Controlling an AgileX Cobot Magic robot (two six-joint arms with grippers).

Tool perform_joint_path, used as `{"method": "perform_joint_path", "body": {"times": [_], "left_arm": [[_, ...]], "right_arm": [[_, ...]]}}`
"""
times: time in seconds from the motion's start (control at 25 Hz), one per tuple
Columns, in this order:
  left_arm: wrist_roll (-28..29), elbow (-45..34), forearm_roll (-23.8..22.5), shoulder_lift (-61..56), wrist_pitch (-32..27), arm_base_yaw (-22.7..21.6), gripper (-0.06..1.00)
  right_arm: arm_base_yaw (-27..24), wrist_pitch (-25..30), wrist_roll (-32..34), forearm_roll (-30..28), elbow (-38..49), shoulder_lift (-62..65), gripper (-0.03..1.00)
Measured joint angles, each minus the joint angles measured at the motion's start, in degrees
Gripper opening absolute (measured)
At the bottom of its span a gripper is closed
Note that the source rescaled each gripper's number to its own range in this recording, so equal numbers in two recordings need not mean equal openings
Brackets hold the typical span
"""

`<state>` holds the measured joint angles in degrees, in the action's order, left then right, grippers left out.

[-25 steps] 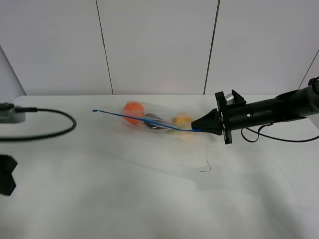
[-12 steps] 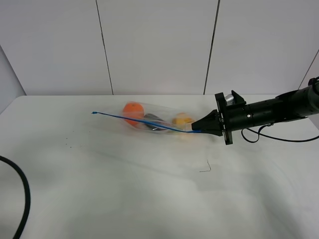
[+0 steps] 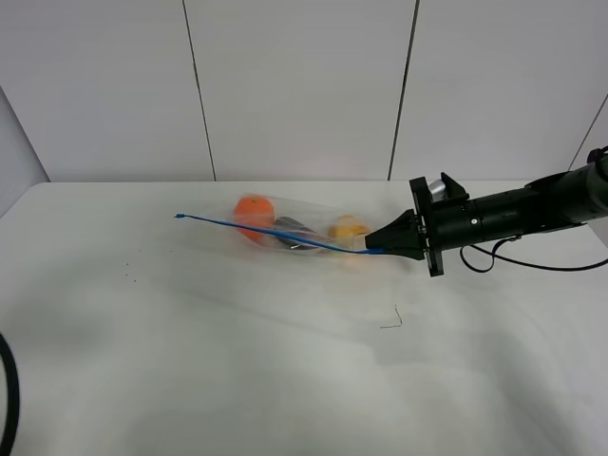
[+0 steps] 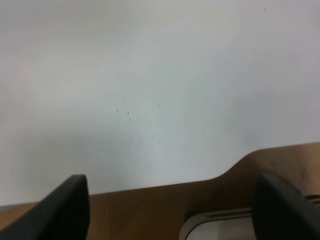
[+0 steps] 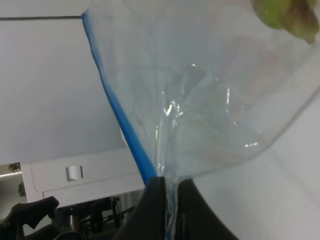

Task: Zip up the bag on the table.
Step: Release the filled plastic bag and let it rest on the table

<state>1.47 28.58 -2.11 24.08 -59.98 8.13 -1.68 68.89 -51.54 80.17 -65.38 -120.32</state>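
White table (image 3: 237, 332) bears the clear bag (image 3: 302, 231); right hand (image 3: 372, 250) pinches its blue-zipped corner; left hand (image 4: 172, 210) spread.

Ahead of your right claw (image 5: 169, 184), the frame cuts off the yellow fruit (image 5: 286, 17). A corner of the bag (image 5: 200, 100) disappears between that claw's jaws. Your left claw (image 4: 172, 212) shows only cropped fingers (image 4: 65, 210).
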Motion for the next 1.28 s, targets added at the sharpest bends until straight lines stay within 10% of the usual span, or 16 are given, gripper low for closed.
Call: {"method": "perform_joint_path", "body": {"times": [1.28], "left_arm": [[0.0, -0.28, 0.05, -24.23, -0.26, -6.01, 0.9]], "right_arm": [[0.0, 0.0, 0.0, -1.07, 0.0, 0.0, 0.0]]}}
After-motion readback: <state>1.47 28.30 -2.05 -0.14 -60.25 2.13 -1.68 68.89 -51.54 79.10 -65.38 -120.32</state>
